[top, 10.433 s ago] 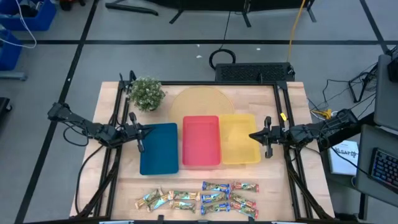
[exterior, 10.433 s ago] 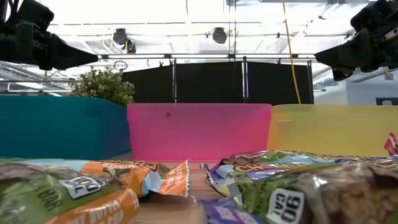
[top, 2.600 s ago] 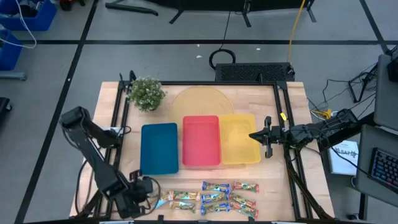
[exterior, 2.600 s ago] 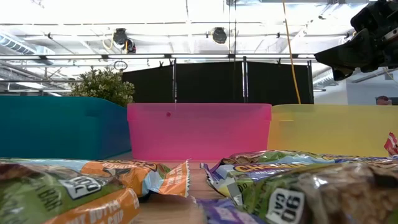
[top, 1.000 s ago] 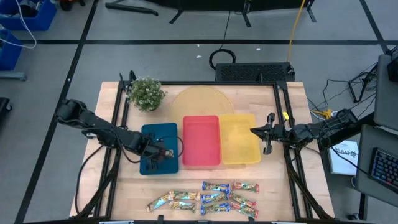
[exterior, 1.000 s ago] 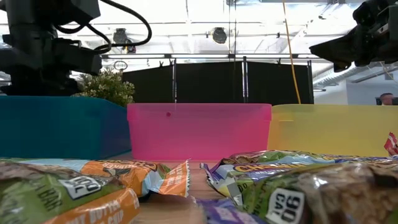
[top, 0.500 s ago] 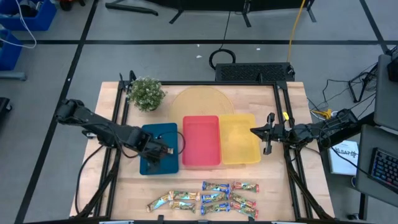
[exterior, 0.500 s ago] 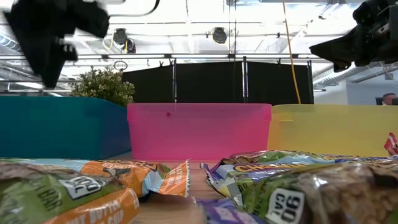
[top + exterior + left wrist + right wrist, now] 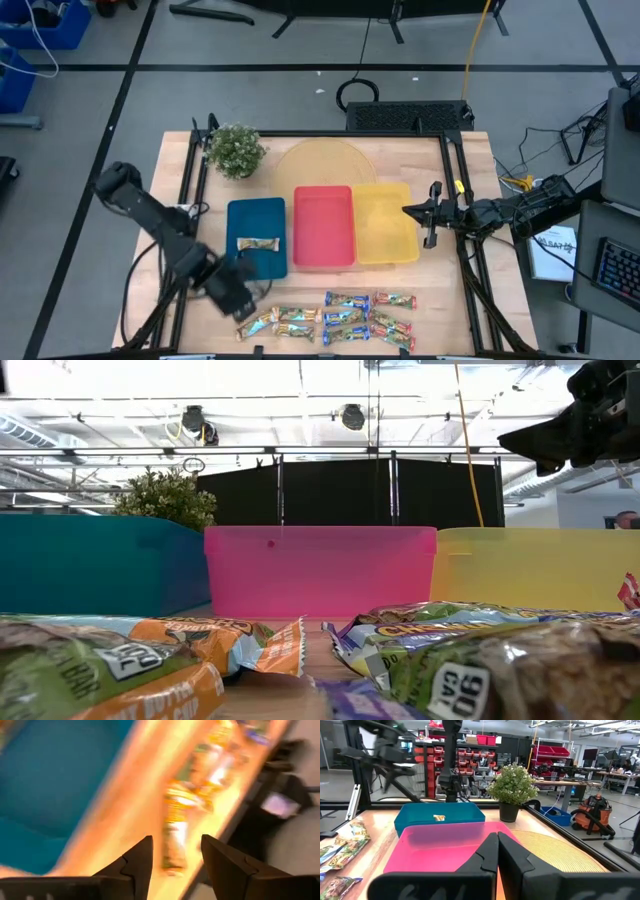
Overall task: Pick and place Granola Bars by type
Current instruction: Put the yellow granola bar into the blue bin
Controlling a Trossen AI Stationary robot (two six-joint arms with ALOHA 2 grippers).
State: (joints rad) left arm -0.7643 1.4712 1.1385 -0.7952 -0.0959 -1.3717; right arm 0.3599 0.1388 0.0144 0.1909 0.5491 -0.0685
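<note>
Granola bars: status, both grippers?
Left gripper open, empty, above the bar row's left end. Right gripper shut, parked by the yellow tray. One tan granola bar in the blue tray; rest on the table. Nothing blocking.

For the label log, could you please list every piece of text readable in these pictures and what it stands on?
"90 CAL": green-wrapped granola bar, low view, front right.
"BAR": green-wrapped bar, front left; the badge beside it is too blurred.
"CHO...", partial: blue-wrapped bar and orange-wrapped bar.
Bar wrappers in the other views: too small or blurred.
</note>
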